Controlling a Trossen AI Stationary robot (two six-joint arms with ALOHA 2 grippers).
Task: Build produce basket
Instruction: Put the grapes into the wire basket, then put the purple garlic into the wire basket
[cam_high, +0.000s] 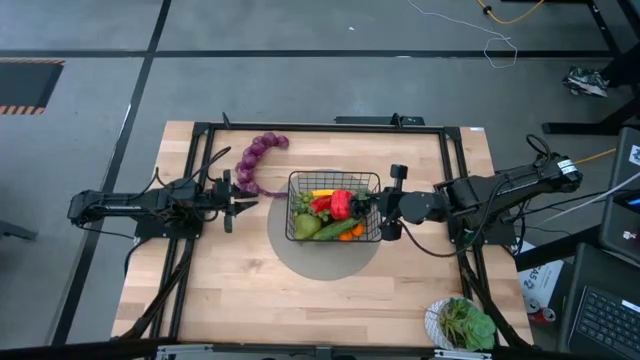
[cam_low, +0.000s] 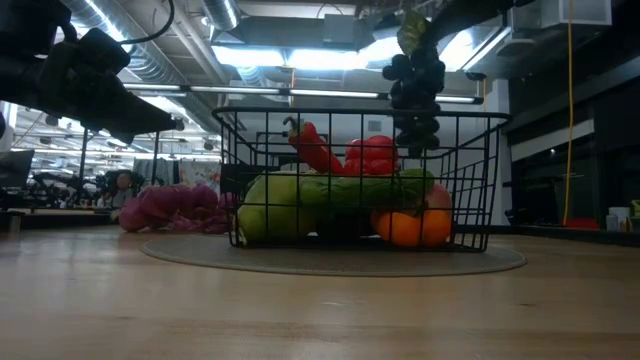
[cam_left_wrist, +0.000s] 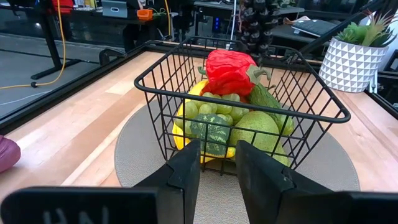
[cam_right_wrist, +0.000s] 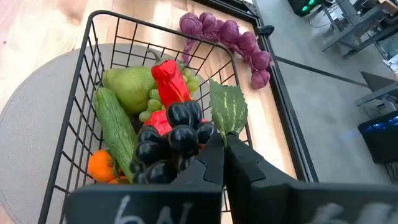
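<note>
The right gripper (cam_right_wrist: 222, 146), pinching the dark grapes (cam_right_wrist: 171, 140) by their leaf, hangs over the basket (cam_high: 333, 208) mid-table. Judged: placing step; next, lower and release. The left gripper (cam_left_wrist: 217, 165) waits beside, part spread, empty.

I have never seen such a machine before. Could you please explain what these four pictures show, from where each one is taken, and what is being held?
This is a robot with two dark arms at a wooden table. One picture looks down from above, one looks level across the table, and two come from cameras on the arms' wrists. In the middle a black wire basket stands on a round grey mat, already holding a red pepper, a cucumber, a pear and an orange. A purple onion string lies on the table beside it. The right tool is shut on a bunch of dark grapes, held above the basket. The left tool, slightly open and empty, waits before the basket.
</note>
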